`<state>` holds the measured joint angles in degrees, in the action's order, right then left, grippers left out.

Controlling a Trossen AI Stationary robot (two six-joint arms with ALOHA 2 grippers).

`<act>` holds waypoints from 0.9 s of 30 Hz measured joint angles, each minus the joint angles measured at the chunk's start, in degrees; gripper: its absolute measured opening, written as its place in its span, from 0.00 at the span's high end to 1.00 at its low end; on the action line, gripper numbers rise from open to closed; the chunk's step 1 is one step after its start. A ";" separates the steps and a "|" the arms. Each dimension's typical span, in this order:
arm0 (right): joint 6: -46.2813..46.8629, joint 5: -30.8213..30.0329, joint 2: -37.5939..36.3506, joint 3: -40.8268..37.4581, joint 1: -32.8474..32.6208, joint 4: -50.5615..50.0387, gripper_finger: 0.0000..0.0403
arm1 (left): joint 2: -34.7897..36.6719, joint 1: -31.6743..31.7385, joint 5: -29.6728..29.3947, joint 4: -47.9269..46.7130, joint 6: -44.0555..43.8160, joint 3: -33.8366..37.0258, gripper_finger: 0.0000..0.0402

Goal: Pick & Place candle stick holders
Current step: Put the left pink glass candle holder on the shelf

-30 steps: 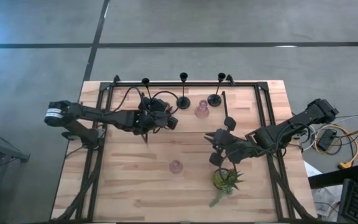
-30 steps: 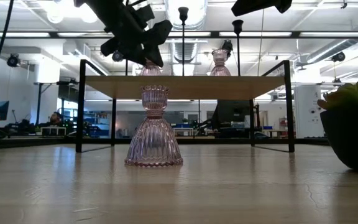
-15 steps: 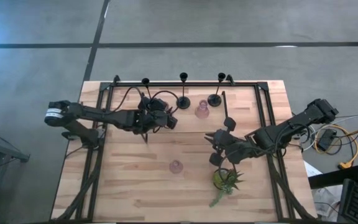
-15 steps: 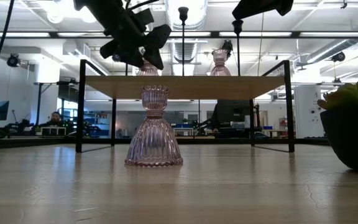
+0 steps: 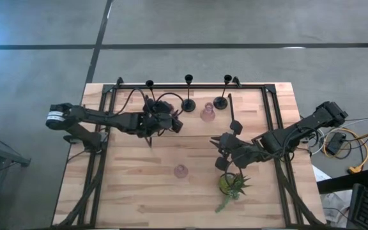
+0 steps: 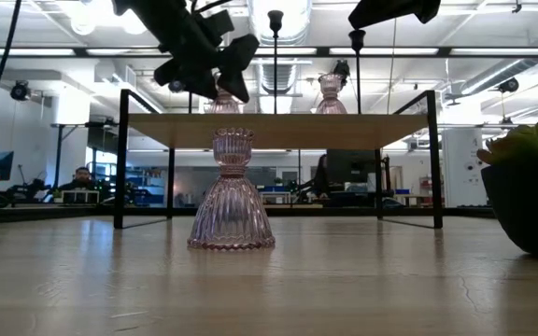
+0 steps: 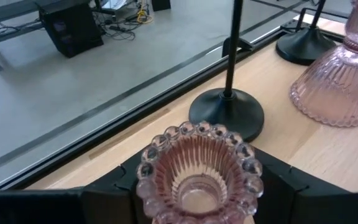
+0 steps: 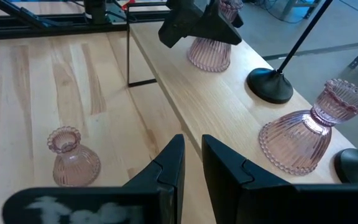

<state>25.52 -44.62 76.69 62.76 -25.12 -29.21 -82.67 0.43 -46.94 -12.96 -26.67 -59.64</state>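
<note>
1. The left gripper (image 5: 165, 121) hung over the raised shelf (image 6: 278, 131) at the back of the table, its fingers opening around a pink holder (image 7: 197, 177), cup upward, now set down upright.
2. It was next to a black stem (image 7: 229, 74) and near a second pink holder (image 7: 340, 81), both already on the shelf; the one being let go already stood in its spot beside them.
3. A third pink holder (image 5: 181, 170) stood alone on the lower tabletop, well apart from the shelf, not yet fetched.
4. The right gripper (image 8: 188, 168) waited near the plant (image 5: 232, 186), fingers nearly pressed together and holding nothing, clear of the left arm's work.
</note>
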 joint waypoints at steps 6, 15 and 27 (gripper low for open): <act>0.02 0.02 0.00 0.00 0.00 0.02 0.88 | 0.00 0.09 0.99 1.26 1.52 0.00 0.50; 0.00 0.02 0.00 -0.22 0.00 0.03 0.88 | 0.00 0.76 0.67 1.39 2.88 0.00 0.50; 0.00 0.02 0.00 -0.22 0.00 0.24 0.88 | 0.00 1.01 0.99 1.41 3.75 0.00 0.43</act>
<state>25.52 -44.60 76.69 62.54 -25.12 -28.97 -82.67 1.43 -45.95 -11.55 -22.92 -59.64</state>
